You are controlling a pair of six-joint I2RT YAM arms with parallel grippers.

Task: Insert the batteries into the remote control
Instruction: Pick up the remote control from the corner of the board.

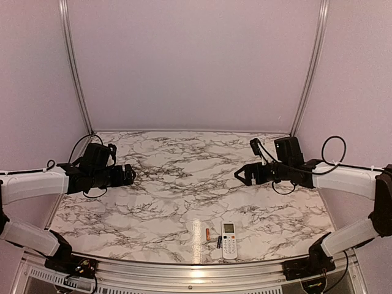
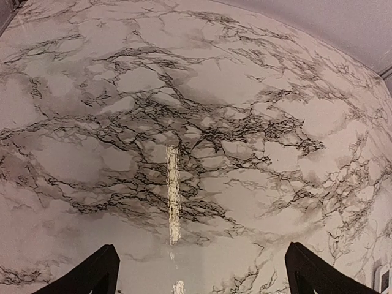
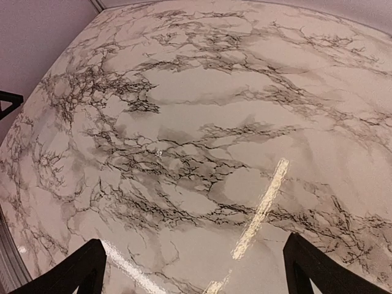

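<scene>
While your left gripper (image 1: 130, 174) hovers spread wide and empty over the marble-patterned table (image 1: 177, 190), an orange-copper cylindrical battery (image 1: 207, 234), black cylindrical battery (image 1: 218, 242) and small white plastic remote control (image 1: 228, 240) lie parallel by the front edge, long axes near-to-far. The remote's screen end points away from the bases. Your right gripper (image 1: 239, 175) is wide open and empty too.

Low in the frame, near the front edge of the worktop (image 1: 184, 184), the remote (image 1: 228, 239) lies lengthwise, screen end uppermost. Just left of it sit the black battery (image 1: 218, 242) and the orange battery (image 1: 207, 233), then a white streak of glare. The left gripper (image 1: 127, 174) and right gripper (image 1: 240, 174) hover at mid-frame, well apart, facing each other.
</scene>
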